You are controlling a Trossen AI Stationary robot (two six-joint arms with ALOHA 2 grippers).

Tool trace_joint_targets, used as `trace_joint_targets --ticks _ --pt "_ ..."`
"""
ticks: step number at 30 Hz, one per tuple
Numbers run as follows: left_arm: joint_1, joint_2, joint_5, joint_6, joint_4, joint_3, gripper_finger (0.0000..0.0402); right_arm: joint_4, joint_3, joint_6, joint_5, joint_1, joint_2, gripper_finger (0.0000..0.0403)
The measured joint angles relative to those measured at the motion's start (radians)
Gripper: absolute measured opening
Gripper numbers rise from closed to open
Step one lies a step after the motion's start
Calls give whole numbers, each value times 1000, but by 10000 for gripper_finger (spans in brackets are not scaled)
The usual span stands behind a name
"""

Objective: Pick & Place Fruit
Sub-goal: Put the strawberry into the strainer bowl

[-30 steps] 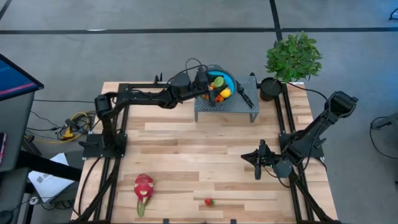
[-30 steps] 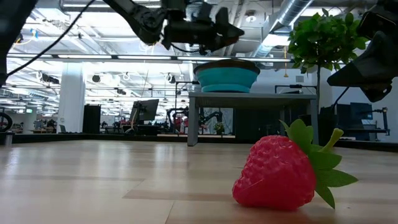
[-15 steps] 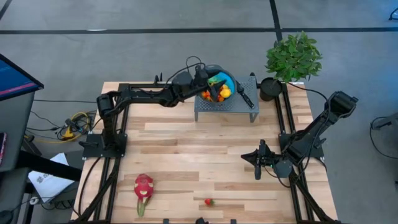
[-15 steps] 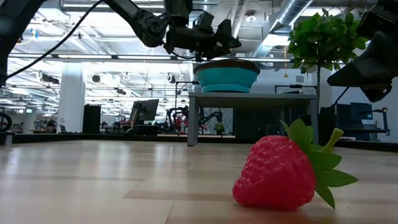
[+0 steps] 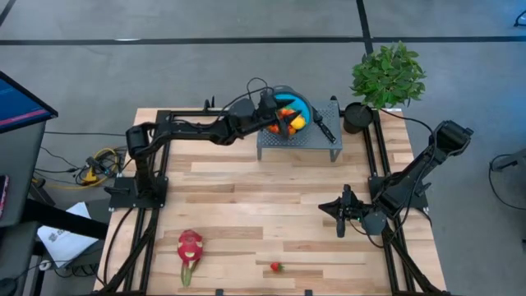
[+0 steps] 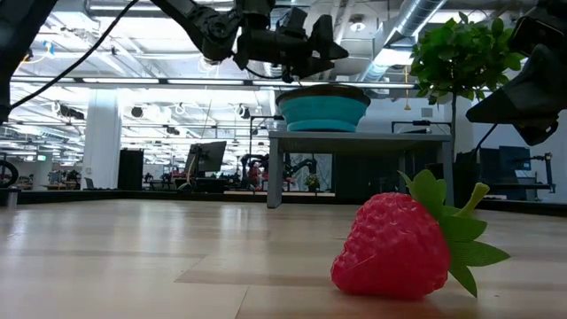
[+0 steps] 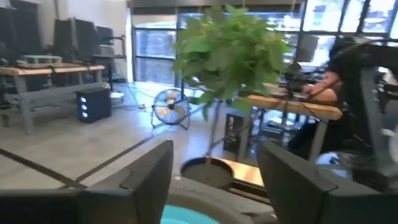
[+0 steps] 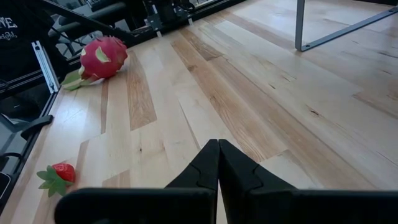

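Note:
A teal bowl [image 5: 302, 105] holding several small orange, red and yellow fruits [image 5: 289, 121] stands on a grey mesh stand [image 5: 297, 141] at the table's far edge. My left gripper [image 5: 278, 115] hovers open just above the bowl's left side, with nothing between its fingers [image 7: 149, 177]; the bowl's rim [image 7: 186, 214] shows below them. A pink-red dragon fruit [image 5: 190, 245] lies on its side near the table's near-left corner. A small strawberry [image 5: 276, 266] lies at the near edge. My right gripper [image 5: 340, 217] waits shut at the table's right side, low over the wood.
A black-handled knife [image 5: 323, 125] lies on the stand to the right of the bowl. A potted plant [image 5: 388, 76] stands at the far-right corner. Bare wooden boards [image 5: 263, 197] stretch between the stand and the near edge. Black frame rails [image 5: 156, 205] run along both sides.
In the low view my left gripper dipped a little toward the bowl, tipping down, then rose again to about its former height above the bowl. The right arm, the dragon fruit and the strawberry have stayed in place.

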Motion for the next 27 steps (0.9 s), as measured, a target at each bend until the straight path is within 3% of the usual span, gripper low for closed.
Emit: trace_joint_targets --ticks 10,21,27 --pt "-98 -129 153 -40 -81 -108 116 3 0 0 0 0 0 0" --pt "-215 -399 306 -65 -78 -476 13 2 0 -1 -1 0 0 0" --pt "-321 -511 308 7 -71 -641 4 9 0 0 0 0 0 0"
